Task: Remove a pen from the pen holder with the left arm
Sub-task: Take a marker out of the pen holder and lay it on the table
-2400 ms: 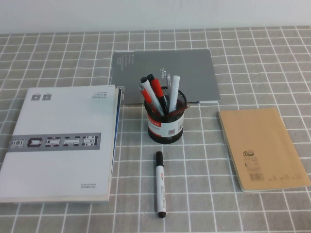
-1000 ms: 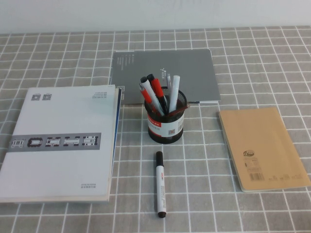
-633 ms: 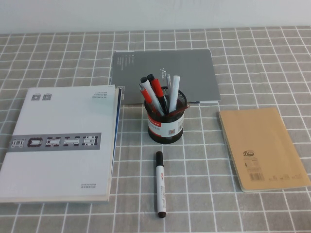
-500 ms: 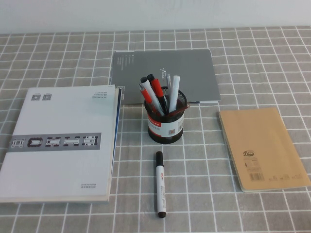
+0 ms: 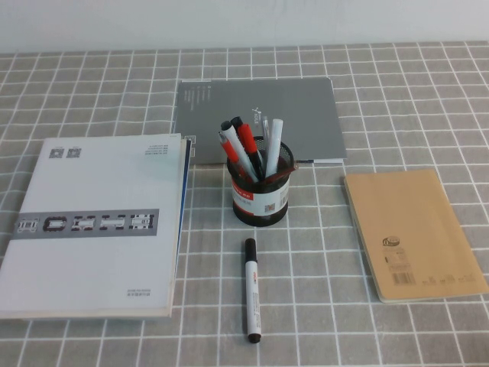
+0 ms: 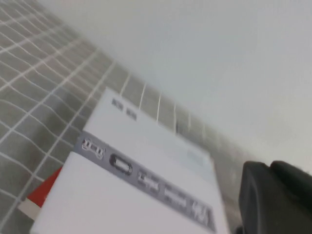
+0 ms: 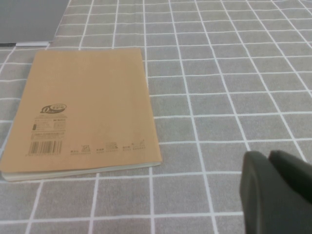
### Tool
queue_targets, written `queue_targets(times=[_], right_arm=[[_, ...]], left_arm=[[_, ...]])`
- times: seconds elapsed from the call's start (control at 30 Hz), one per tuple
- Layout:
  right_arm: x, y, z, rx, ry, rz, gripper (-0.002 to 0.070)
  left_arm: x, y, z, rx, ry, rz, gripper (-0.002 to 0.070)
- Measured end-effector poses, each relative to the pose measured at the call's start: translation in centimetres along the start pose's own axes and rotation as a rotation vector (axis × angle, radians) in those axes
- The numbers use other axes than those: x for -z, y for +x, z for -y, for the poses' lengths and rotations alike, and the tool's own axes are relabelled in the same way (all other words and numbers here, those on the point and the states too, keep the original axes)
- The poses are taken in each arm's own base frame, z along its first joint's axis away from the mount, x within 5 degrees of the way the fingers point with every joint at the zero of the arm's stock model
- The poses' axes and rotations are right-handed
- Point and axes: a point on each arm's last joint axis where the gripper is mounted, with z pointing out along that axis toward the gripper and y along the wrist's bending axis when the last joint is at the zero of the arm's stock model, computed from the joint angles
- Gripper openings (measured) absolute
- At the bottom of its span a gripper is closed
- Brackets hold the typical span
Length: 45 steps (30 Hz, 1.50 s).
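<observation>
A black mesh pen holder (image 5: pixel 260 195) stands mid-table in the high view, holding several markers (image 5: pixel 246 149) with red, black and white caps. In front of it a black-and-white marker (image 5: pixel 251 289) lies flat on the checked cloth. Neither arm appears in the high view. In the left wrist view, my left gripper (image 6: pixel 267 168) is shut with nothing in it and hangs over the left side of the table beside the white book (image 6: pixel 141 180). Over bare cloth near the tan notebook (image 7: pixel 87 107), my right gripper (image 7: pixel 267 158) is also shut and holds nothing.
A large white book (image 5: pixel 95 222) lies left of the holder. A grey book (image 5: pixel 260 115) lies behind it and a tan notebook (image 5: pixel 412 229) to its right. A red corner (image 6: pixel 46 192) shows under the white book.
</observation>
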Motion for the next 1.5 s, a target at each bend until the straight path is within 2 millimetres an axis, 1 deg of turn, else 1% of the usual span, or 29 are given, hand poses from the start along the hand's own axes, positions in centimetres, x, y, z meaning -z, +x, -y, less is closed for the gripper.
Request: queue_targets(times=[0.07, 0.17, 0.27, 0.33, 0.5, 0.67, 0.77, 0.87, 0.97, 1.03, 1.1, 1.2, 1.27, 1.3, 1.37, 1.43, 1.5], right_arm=[[0.0, 0.0, 0.0, 0.0, 0.0, 0.0, -0.0013], [0.0, 0.0, 0.0, 0.0, 0.0, 0.0, -0.0013], [0.0, 0.0, 0.0, 0.0, 0.0, 0.0, -0.0013], [0.0, 0.0, 0.0, 0.0, 0.0, 0.0, -0.0013], [0.0, 0.0, 0.0, 0.0, 0.0, 0.0, -0.0013], [0.0, 0.0, 0.0, 0.0, 0.0, 0.0, -0.0013], [0.0, 0.0, 0.0, 0.0, 0.0, 0.0, -0.0013], [0.0, 0.0, 0.0, 0.0, 0.0, 0.0, -0.0013], [0.0, 0.0, 0.0, 0.0, 0.0, 0.0, -0.0013], [0.0, 0.0, 0.0, 0.0, 0.0, 0.0, -0.0013], [0.0, 0.0, 0.0, 0.0, 0.0, 0.0, -0.0013], [0.0, 0.0, 0.0, 0.0, 0.0, 0.0, -0.0013], [0.0, 0.0, 0.0, 0.0, 0.0, 0.0, -0.0013], [0.0, 0.0, 0.0, 0.0, 0.0, 0.0, -0.0013], [0.0, 0.0, 0.0, 0.0, 0.0, 0.0, -0.0013], [0.0, 0.0, 0.0, 0.0, 0.0, 0.0, -0.0013], [0.0, 0.0, 0.0, 0.0, 0.0, 0.0, -0.0013]], left_arm=[[-0.4, -0.7, 1.1, -0.149, 0.0, -0.099, -0.0002], [-1.6, -2.6, 3.0, -0.344, 0.017, -0.178, -0.0002], [-3.2, -4.3, 4.5, -0.454, 0.035, -0.232, -0.0002], [-4.4, -4.7, 4.9, -0.482, 0.04, -0.273, -0.0002], [-7.6, -4.7, 5.3, -0.524, 0.082, -0.367, -0.0002], [-10.1, -4.6, 6.7, -0.615, 0.16, -0.439, -0.0002], [-11.3, -4.3, 7.6, -0.651, 0.159, -0.453, -0.0002], [-12.3, -3.9, 8.2, -0.657, 0.127, -0.406, -0.0002], [-13.2, -3.4, 8.9, -0.652, 0.143, -0.355, -0.0002], [-14.2, -2.9, 9.3, -0.647, 0.176, -0.316, -0.0002], [-15.1, -2.3, 9.8, -0.646, 0.247, -0.277, 0.0005], [-16.6, -0.9, 10.5, -0.637, 0.363, -0.254, 0.0058], [-17.6, 0.5, 10.4, -0.625, 0.42, -0.264, 0.0134], [-17.9, 0.8, 10.4, -0.616, 0.434, -0.268, 0.0171], [-18.9, 2.1, 10.2, -0.593, 0.472, -0.274, 0.0269], [-19.7, 3.2, 10.0, -0.567, 0.508, -0.275, 0.0351], [-20.4, 4.1, 9.9, -0.539, 0.549, -0.264, 0.0391]])
